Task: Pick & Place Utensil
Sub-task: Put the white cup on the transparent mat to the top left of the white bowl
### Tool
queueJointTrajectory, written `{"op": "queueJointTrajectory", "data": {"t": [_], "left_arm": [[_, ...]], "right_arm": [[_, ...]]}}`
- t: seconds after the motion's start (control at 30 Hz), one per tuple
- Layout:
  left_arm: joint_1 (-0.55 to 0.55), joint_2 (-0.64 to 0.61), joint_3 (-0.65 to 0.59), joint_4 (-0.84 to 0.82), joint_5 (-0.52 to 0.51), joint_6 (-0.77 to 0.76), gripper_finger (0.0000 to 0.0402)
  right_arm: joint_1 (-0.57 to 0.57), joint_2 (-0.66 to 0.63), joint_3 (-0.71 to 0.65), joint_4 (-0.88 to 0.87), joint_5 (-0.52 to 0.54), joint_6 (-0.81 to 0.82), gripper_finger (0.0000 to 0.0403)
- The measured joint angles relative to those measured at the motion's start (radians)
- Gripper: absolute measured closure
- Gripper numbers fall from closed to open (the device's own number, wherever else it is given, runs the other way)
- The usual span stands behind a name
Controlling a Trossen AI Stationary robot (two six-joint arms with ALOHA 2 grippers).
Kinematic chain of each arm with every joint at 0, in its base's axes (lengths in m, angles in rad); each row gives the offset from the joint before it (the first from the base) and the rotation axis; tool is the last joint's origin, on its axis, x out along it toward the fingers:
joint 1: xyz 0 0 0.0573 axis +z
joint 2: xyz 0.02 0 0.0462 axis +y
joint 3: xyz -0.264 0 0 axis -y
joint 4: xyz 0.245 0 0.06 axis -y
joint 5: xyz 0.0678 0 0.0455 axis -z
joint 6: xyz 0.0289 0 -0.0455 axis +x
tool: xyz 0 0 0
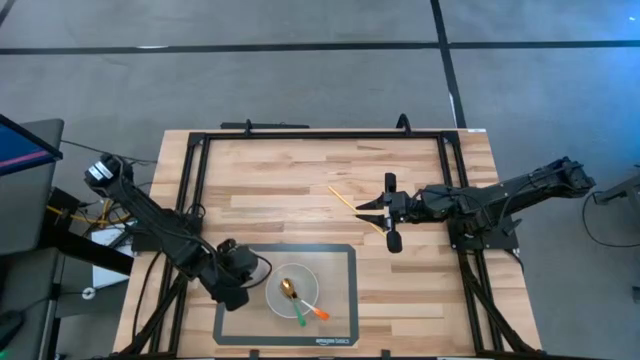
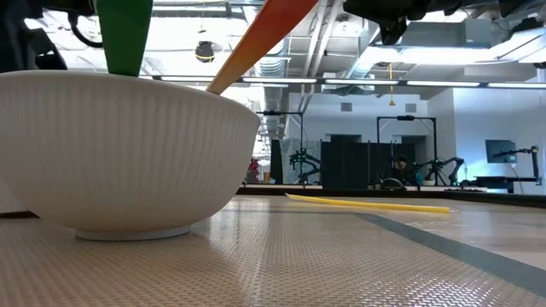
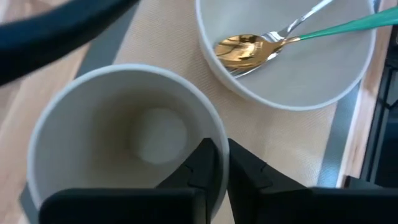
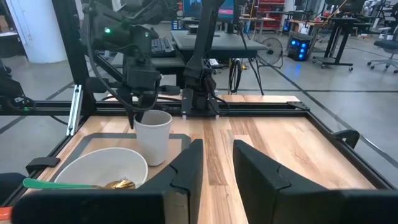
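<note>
**Cup in my left grip, yellow utensil lying under my right**

My left gripper [image 1: 243, 268] is clamped on the rim of a white paper cup [image 1: 252, 268], one finger inside the wall and one outside; the cup stands upright on the grey mat [image 1: 340, 262]. Just to the right of it sits a white ribbed bowl [image 1: 276, 280] holding a gold spoon [image 1: 288, 290] with a green handle and a silver utensil with an orange one [image 1: 319, 314], their handles leaning over the rim.

Farther right, off the mat on the bare wood of the table [image 1: 290, 180], lies a thin, flat yellow utensil [image 1: 345, 201], slanted. My right gripper [image 1: 390, 212] hovers high above it, fingers spread apart and holding nothing. Its fingers cover part of the stick from view, but they do not touch it.
</note>
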Motion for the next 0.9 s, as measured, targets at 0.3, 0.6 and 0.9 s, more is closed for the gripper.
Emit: {"op": "queueJointTrajectory", "data": {"t": [0.3, 0.6, 0.9], "left_arm": [[0.005, -0.021, -0.005, 0.029, 0.015, -0.006, 0.0348], [0.011, -0.021, -0.005, 0.038, 0.008, -0.005, 0.0304], [0.011, -0.022, -0.005, 0.049, 0.007, -0.004, 0.0275]], "right_arm": [[0.0, 0.0, 0.0, 0.0, 0.0, 0.0, 0.0321], [0.0, 0.0, 0.0, 0.0, 0.0, 0.0, 0.0321], [0.0, 0.0, 0.0, 0.0, 0.0, 0.0, 0.0321]]}}
